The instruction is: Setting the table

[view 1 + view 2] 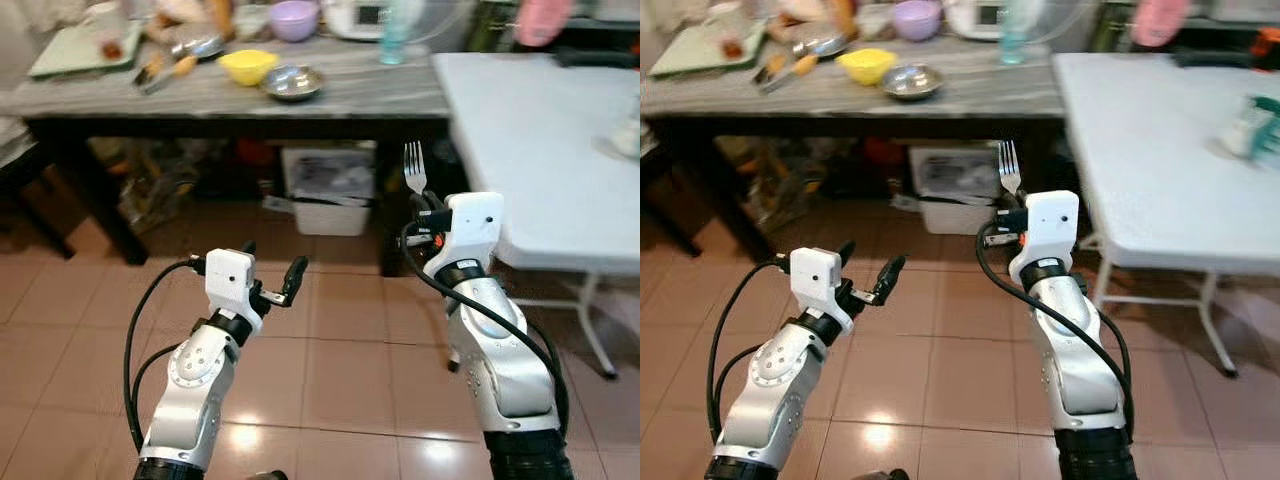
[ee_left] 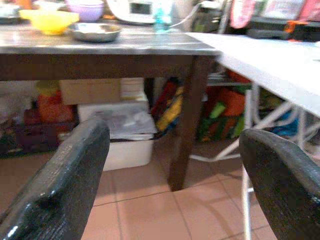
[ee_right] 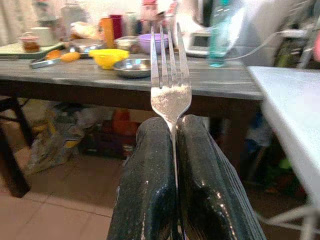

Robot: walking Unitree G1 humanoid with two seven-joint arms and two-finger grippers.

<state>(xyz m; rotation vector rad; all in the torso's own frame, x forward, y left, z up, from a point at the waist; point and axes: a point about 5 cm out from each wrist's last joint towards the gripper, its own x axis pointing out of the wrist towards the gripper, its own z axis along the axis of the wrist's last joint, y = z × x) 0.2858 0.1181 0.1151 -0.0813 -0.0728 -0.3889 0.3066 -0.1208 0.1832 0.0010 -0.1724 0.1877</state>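
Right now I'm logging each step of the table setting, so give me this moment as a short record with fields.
right gripper: shut on the fork, tines up, held above the floor
left gripper: open, holding nothing
white table: ahead on the robot's right
grey table: ahead, carries a yellow bowl, a steel bowl and a purple bowl
under grey table: white bin

no readable text, labels or numbers
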